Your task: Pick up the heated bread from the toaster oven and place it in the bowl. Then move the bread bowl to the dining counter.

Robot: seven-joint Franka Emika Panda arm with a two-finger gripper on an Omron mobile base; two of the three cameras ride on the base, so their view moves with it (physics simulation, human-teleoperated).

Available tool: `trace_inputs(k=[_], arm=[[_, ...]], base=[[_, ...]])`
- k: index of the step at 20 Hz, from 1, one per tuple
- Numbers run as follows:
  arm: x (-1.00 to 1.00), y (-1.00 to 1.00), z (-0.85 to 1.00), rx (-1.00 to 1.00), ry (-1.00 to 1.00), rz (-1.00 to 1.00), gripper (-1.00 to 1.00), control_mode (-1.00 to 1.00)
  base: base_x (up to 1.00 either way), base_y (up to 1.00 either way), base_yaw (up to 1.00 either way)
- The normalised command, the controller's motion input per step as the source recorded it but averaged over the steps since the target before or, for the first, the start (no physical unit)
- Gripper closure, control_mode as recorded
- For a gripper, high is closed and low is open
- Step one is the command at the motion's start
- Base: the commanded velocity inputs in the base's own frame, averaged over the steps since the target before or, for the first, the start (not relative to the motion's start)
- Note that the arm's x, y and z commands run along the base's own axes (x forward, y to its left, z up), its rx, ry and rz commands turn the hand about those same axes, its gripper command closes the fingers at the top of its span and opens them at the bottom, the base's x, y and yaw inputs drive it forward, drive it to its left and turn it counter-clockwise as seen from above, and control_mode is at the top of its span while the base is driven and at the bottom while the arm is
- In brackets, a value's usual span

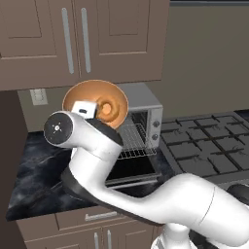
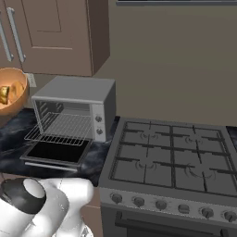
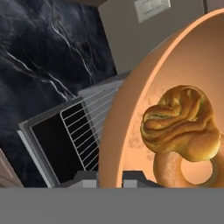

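Observation:
The orange-tan bowl [image 1: 116, 95] hangs in the air, tipped on its side, up and to the left of the toaster oven [image 1: 146, 99]. My gripper [image 1: 83, 110] is shut on the bowl's rim, and the rim runs between the two fingertips [image 3: 86, 178] in the hand view. The golden lumpy bread [image 3: 181, 124] rests inside the bowl [image 3: 131, 109] against a ring-shaped bread. The bowl [image 2: 13, 95] with the bread [image 2: 4, 95] also shows at the left edge of the right base view. The silver toaster oven [image 2: 74, 90] stands with its dark glass door [image 2: 55, 152] dropped down and its wire rack [image 2: 60, 127] slid out. The dining counter is out of view.
A gas stove [image 2: 171, 157] sits right of the oven. Brown wall cupboards [image 1: 82, 39] hang close above the lifted bowl. The oven stands on a black marble counter [image 1: 34, 180], with a wall outlet [image 1: 38, 96] behind.

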Motion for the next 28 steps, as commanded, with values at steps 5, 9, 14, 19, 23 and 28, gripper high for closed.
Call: trace_inputs(k=[5, 9, 14, 19, 23, 28], arm=[[-0.30, -1.00, 0.27, 0.21, 0.00, 0.09, 1.00, -1.00], [-0.34, -1.00, 0.00, 0.24, 0.00, 0.14, 1.00, -1.00], [-0.01, -0.16, 0.00, 0.02, 0.02, 0.02, 1.00, -1.00], [0.00, 0.00, 0.00, 0.00, 0.00, 0.00, 1.00, 1.00], [0.00, 0.00, 0.00, 0.00, 0.00, 0.00, 1.00, 1.00], [0.00, 0.00, 0.00, 0.00, 0.00, 0.00, 1.00, 1.00]], base=[[0.00, 0.00, 0.00], [0.00, 0.00, 0.00], [0.00, 0.00, 0.00], [-0.57, -0.50, 0.11], [-1.00, -0.84, 0.55], [-0.62, -0.44, 0.93]])
